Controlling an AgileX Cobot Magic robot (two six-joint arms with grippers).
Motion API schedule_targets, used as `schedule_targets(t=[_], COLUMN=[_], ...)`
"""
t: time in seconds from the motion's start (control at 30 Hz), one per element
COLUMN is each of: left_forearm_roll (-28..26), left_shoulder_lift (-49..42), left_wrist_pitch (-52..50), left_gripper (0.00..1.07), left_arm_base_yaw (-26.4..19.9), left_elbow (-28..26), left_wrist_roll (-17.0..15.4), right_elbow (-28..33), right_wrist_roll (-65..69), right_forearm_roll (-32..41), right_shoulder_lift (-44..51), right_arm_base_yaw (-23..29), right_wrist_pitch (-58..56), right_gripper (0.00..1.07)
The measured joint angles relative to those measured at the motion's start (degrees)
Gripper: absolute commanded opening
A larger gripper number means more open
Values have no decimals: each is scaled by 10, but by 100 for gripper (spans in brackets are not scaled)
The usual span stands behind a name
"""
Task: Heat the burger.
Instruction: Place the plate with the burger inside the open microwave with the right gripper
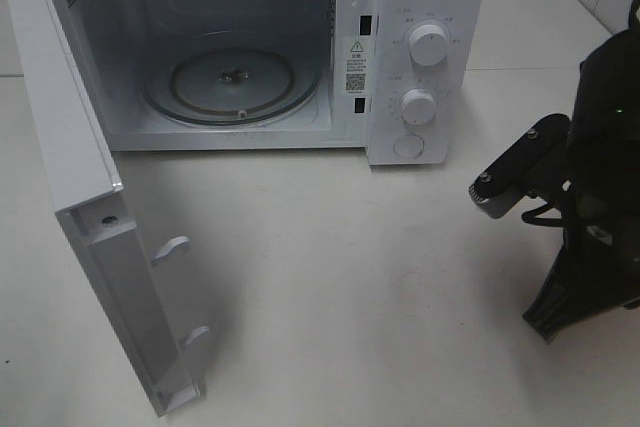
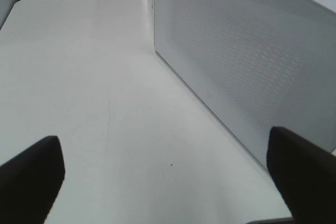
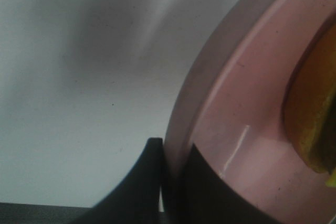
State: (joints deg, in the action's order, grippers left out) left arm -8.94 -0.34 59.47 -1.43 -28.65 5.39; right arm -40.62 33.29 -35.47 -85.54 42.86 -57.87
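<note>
In the right wrist view, the burger (image 3: pixel 312 119) shows only as an orange-brown bun edge with a bit of yellow. It sits on a round pink plate (image 3: pixel 247 103). My right gripper (image 3: pixel 167 150) is shut on the plate's rim, one dark finger under it and one over it. In the exterior high view only the right arm (image 1: pixel 590 197) shows, at the right edge; plate and burger are out of view there. My left gripper (image 2: pixel 168 182) is open and empty over the white table, beside the microwave's open door (image 2: pixel 252 66).
The white microwave (image 1: pixel 420 47) stands at the back, its door (image 1: pixel 90 197) swung wide toward the front left. The glass turntable (image 1: pixel 230 77) inside carries nothing. White tabletop (image 1: pixel 350 277) lies between the microwave and the right arm.
</note>
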Motion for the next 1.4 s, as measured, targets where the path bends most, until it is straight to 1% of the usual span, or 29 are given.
schedule_targets(t=[0.03, 0.17, 0.2, 0.23, 0.3, 0.37, 0.4, 0.43, 0.57, 0.63, 0.73, 0.8, 0.87, 0.9, 1.0, 1.07, 1.17, 1.23, 1.4], left_forearm_roll=[0, 0, 0, 0, 0, 0, 0, 0, 0, 0, 0, 0, 0, 0, 0, 0, 0, 0, 0], left_shoulder_lift=[0, 0, 0, 0, 0, 0, 0, 0, 0, 0, 0, 0, 0, 0, 0, 0, 0, 0, 0], left_wrist_pitch=[0, 0, 0, 0, 0, 0, 0, 0, 0, 0, 0, 0, 0, 0, 0, 0, 0, 0, 0], left_gripper=[100, 100, 100, 100, 100, 100, 100, 100, 100, 100, 100, 100, 100, 100, 100, 100, 100, 100, 100], left_arm_base_yaw=[0, 0, 0, 0, 0, 0, 0, 0, 0, 0, 0, 0, 0, 0, 0, 0, 0, 0, 0], left_elbow=[0, 0, 0, 0, 0, 0, 0, 0, 0, 0, 0, 0, 0, 0, 0, 0, 0, 0, 0], left_wrist_roll=[0, 0, 0, 0, 0, 0, 0, 0, 0, 0, 0, 0, 0, 0, 0, 0, 0, 0, 0], right_elbow=[0, 0, 0, 0, 0, 0, 0, 0, 0, 0, 0, 1, 1, 1, 1, 1, 1, 1, 1], right_wrist_roll=[0, -3, -3, -5, -5, -6, -6, -11, -21, -26, -29, -42, -47, -54, -58, -72, -77, -99, -134], right_forearm_roll=[0, 1, 1, 2, 2, 2, 2, 3, 3, 3, 3, 3, 3, 3, 2, -10, -14, -25, -28], right_shoulder_lift=[0, 7, 7, 10, 11, 14, 14, 15, 17, 18, 18, 18, 18, 18, 18, 18, 18, 18, 18], right_arm_base_yaw=[0, 34, 34, 49, 54, 78, 78, 95, 116, 139, 144, 169, 175, 188, 195, 216, 221, 233, 238], right_wrist_pitch=[0, 1, 1, 0, 0, 0, 0, 0, 0, 0, 0, 0, 0, 0, 0, 1, 1, 1, 11], right_gripper=[0, 0, 0, 0, 0, 0, 0, 0, 0, 0, 0, 0, 0, 0, 0, 0, 0, 0, 0])
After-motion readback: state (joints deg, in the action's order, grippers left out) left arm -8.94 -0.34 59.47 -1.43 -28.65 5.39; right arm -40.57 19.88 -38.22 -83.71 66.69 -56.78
